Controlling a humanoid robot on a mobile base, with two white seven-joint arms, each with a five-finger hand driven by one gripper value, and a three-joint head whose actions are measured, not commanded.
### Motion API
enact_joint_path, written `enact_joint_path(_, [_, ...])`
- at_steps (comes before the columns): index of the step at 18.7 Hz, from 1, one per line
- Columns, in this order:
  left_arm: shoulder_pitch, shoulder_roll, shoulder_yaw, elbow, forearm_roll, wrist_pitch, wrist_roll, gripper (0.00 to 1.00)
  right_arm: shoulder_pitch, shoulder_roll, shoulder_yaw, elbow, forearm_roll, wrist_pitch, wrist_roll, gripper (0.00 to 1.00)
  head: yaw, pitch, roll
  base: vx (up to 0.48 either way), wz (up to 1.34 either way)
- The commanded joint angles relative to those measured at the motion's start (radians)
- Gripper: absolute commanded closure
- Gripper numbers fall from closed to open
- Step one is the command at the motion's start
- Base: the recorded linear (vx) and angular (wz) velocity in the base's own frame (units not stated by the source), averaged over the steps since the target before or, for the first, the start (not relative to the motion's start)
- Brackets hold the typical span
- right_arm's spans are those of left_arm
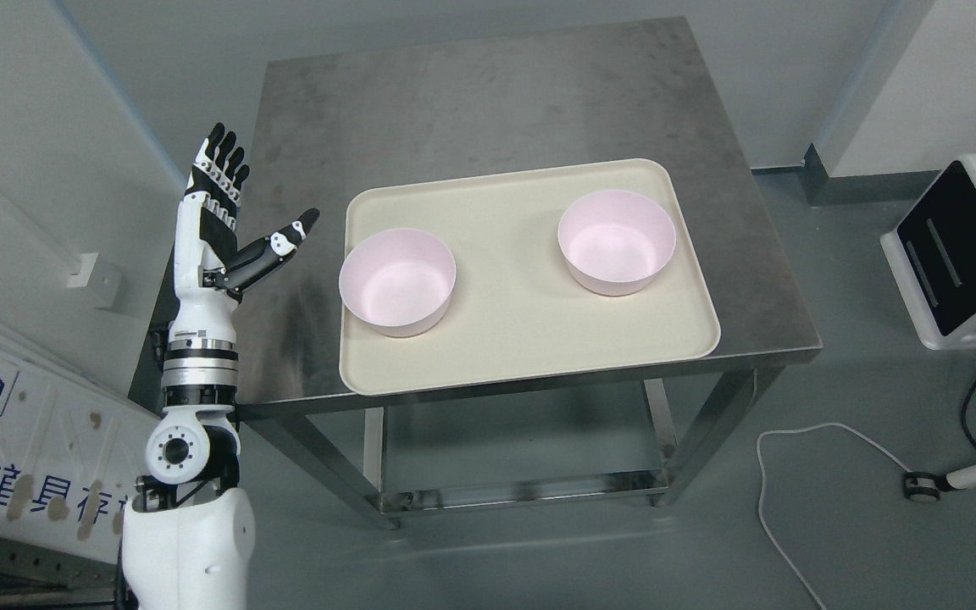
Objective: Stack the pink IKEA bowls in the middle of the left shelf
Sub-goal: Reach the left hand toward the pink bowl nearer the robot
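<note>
Head view: left robot hand (221, 216) raised upright, fingers spread (empty), beside the tray (530, 356).

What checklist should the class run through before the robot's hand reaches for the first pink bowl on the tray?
1. Left hand free: ok, fingers spread, holding nothing.
2. Near bowl reachable: ok, upright on the tray's left side, closest to the hand.
3. Far bowl ready to take a stack: ok, upright and apart from the first.
4. Both bowls hold nothing: ok, their insides show bare.
5. Tray seated on the table: ok, lying flat.
6. Right hand clear: cannot tell, out of view.
</note>
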Motion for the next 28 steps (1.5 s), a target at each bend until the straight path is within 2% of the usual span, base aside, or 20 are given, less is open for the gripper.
enact_joint_path(1, [0.004, 0.106, 0.079, 0.002, 0.002, 0.001, -0.001, 0.00, 0.000, -0.017, -0.011, 0.000, 0.008, 0.001, 0.000, 0.00, 0.0000, 0.000, 0.000, 0.016, -0.01])
enact_joint_path(3, [0.010, 0.206, 0.081, 0.005, 0.009, 0.006, -0.056, 0.00, 0.000, -0.017, -0.011, 0.000, 0.008, 0.001, 0.000, 0.00, 0.0000, 0.000, 0.000, 0.000, 0.00])
enact_joint_path(5, [-0.001, 0.281, 0.054, 0.005, 0.009, 0.019, -0.244, 0.00, 0.000, -0.017, -0.011, 0.000, 0.008, 0.001, 0.000, 0.00, 0.0000, 0.000, 0.000, -0.014, 0.02])
enact_joint_path(7, [-0.063, 0.288, -0.003, 0.005, 0.008, 0.100, -0.392, 0.01, 0.000, -0.017, -0.011, 0.000, 0.008, 0.001, 0.000, 0.00, 0.0000, 0.000, 0.000, -0.006, 0.01])
enact_joint_path(8, [-0.126, 0.275, -0.067, 0.005, 0.008, 0.192, -0.452, 0.01, 0.000, -0.017, -0.011, 0.000, 0.008, 0.001, 0.000, 0.00, 0.0000, 0.000, 0.000, 0.000, 0.00])
enact_joint_path(10, [-0.206, 0.254, -0.158, 0.006, 0.008, 0.341, -0.477, 0.01, 0.000, -0.017, -0.011, 0.000, 0.008, 0.001, 0.000, 0.00, 0.0000, 0.000, 0.000, 0.000, 0.00])
enact_joint_path(12, [-0.255, 0.255, -0.209, 0.026, 0.008, 0.398, -0.481, 0.02, 0.000, -0.017, -0.011, 0.000, 0.008, 0.001, 0.000, 0.00, 0.0000, 0.000, 0.000, 0.000, 0.00])
enact_joint_path(14, [-0.266, 0.261, -0.240, 0.041, 0.008, 0.418, -0.510, 0.04, 0.000, -0.017, -0.011, 0.000, 0.008, 0.001, 0.000, 0.00, 0.0000, 0.000, 0.000, 0.000, 0.00])
enact_joint_path(17, [-0.265, 0.280, -0.243, 0.042, 0.006, 0.429, -0.627, 0.11, 0.000, -0.017, -0.011, 0.000, 0.008, 0.001, 0.000, 0.00, 0.0000, 0.000, 0.000, 0.000, 0.00])
enact_joint_path(19, [-0.257, 0.327, -0.243, 0.042, 0.003, 0.428, -0.679, 0.16, 0.000, -0.017, -0.011, -0.001, 0.008, 0.001, -0.002, 0.00, 0.0000, 0.000, 0.000, 0.000, 0.00])
enact_joint_path(23, [-0.277, 0.375, -0.250, 0.042, -0.014, 0.428, -0.709, 0.19, 0.000, -0.017, -0.011, 0.000, 0.008, 0.001, 0.000, 0.00, 0.0000, 0.000, 0.000, 0.000, 0.00])
enact_joint_path(28, [-0.328, 0.364, -0.348, 0.058, -0.153, 0.425, -0.710, 0.21, 0.000, -0.017, -0.011, 0.000, 0.008, 0.001, 0.000, 0.00, 0.0000, 0.000, 0.000, 0.000, 0.00])
